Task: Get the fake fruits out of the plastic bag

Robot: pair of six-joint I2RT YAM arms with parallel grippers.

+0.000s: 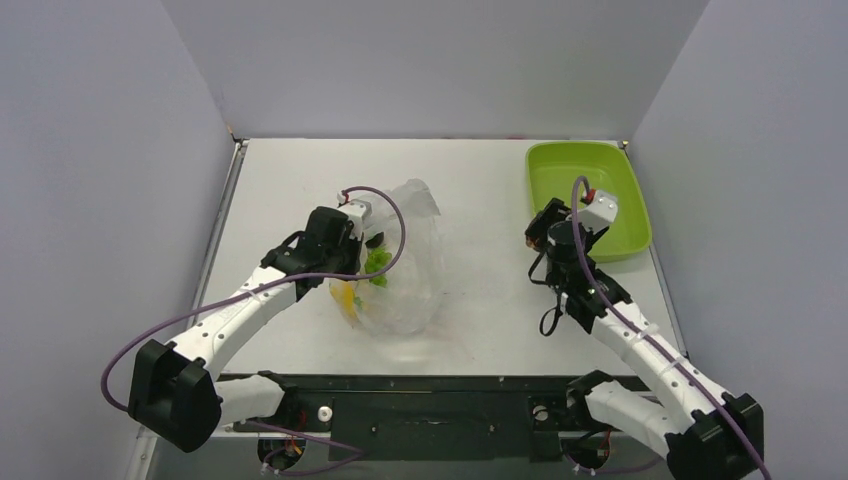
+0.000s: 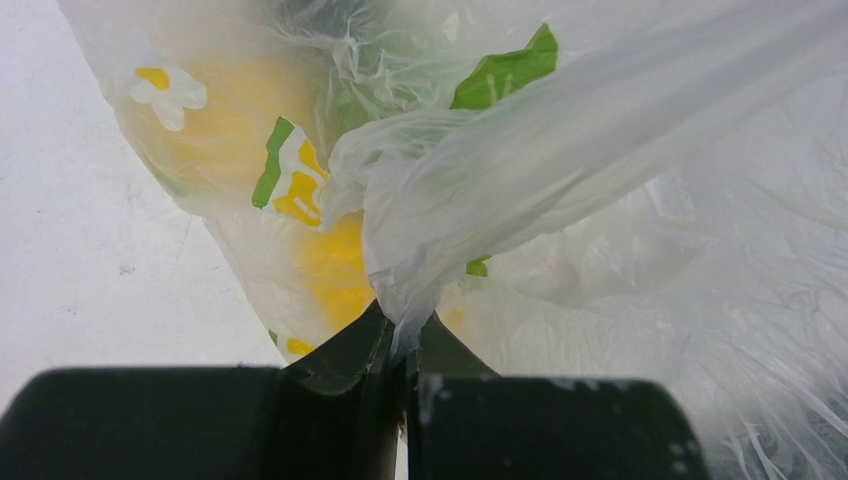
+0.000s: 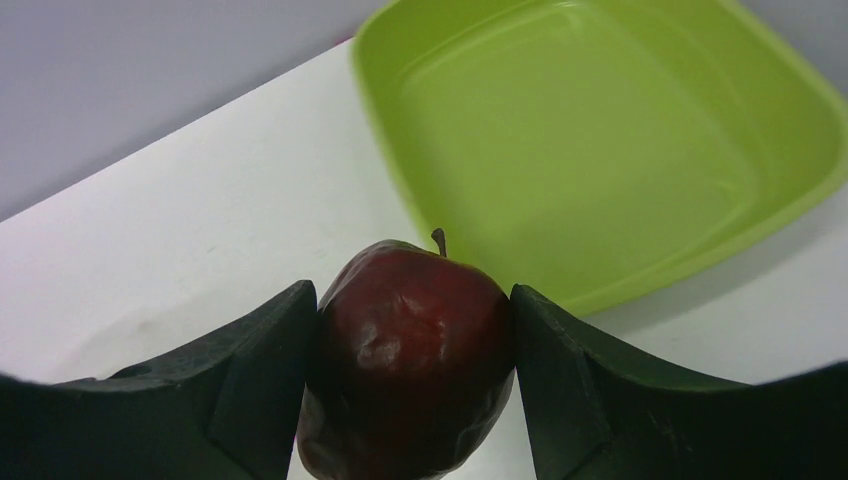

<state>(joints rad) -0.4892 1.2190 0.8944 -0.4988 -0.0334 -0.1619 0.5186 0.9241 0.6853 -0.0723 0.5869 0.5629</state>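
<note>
Right gripper (image 3: 410, 335) is closed on a dark red apple (image 3: 405, 365), stem up, fingers (image 3: 255, 375) pressed to both its sides, hanging just left of the lime-green tray (image 3: 600, 130) at the table's far right. Over on the left, the left gripper (image 2: 400, 345) is pinched tight on a gathered fold of the plastic bag (image 2: 560, 170), holding it bunched up off the table (image 1: 480, 190). Yellow fake fruit (image 2: 225, 125) glows through the film, not yet out. So this looks like the drop-off leg for one fruit. The next move, I'd say, is to lift the apple right and far over the tray's raised rim, then open up. Watch that rim, since a low approach could bump it, and the right wall sits close behind the tray. There is plenty of bare table between bag and tray for the trip back.
</note>
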